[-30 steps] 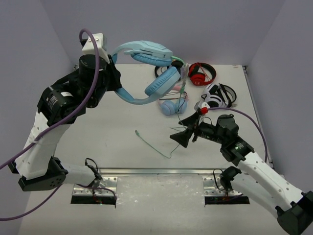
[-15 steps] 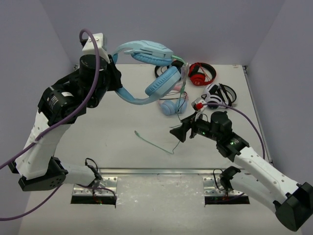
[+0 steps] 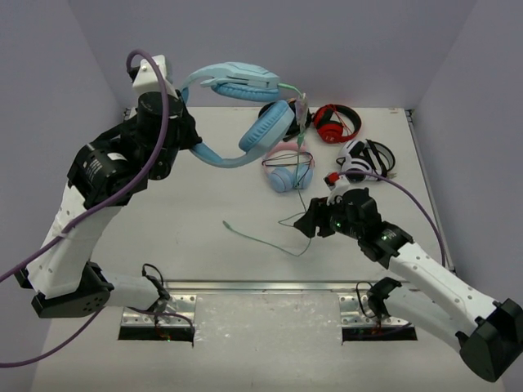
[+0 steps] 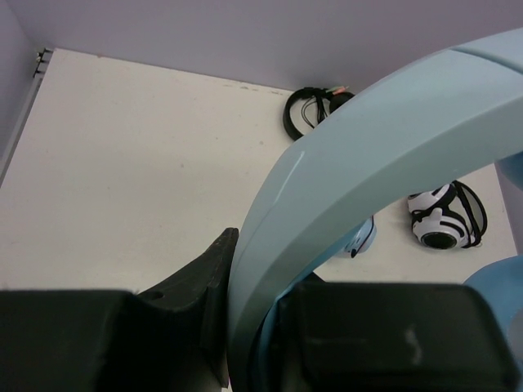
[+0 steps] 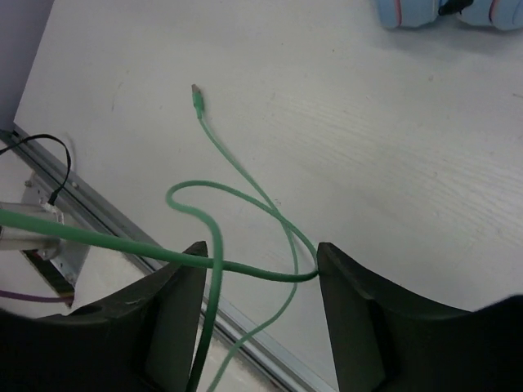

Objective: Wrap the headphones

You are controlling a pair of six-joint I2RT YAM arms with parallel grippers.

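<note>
The large light-blue headphones (image 3: 245, 114) hang in the air above the back of the table, and my left gripper (image 3: 194, 145) is shut on their wide headband (image 4: 368, 147). Their thin pale-green cable (image 3: 261, 242) drops from the ear cup down to the table and ends in a plug (image 3: 226, 222). My right gripper (image 3: 304, 222) hovers low over the table at centre right, its jaws apart. In the right wrist view the cable (image 5: 214, 237) loops across the gap of my right gripper (image 5: 261, 253) and touches the right fingertip (image 5: 327, 261), while the plug (image 5: 196, 96) lies farther out.
Small pink-and-blue cat-ear headphones (image 3: 288, 173) lie beneath the raised ones. Red-and-black headphones (image 3: 335, 122) and white-and-black headphones (image 3: 364, 159) sit at the back right. A metal rail (image 3: 261, 286) runs along the table's front edge.
My right gripper has swung round towards the cable, its jaws have narrowed, and the cable now loops between them. The left arm has shifted the headphones slightly.
</note>
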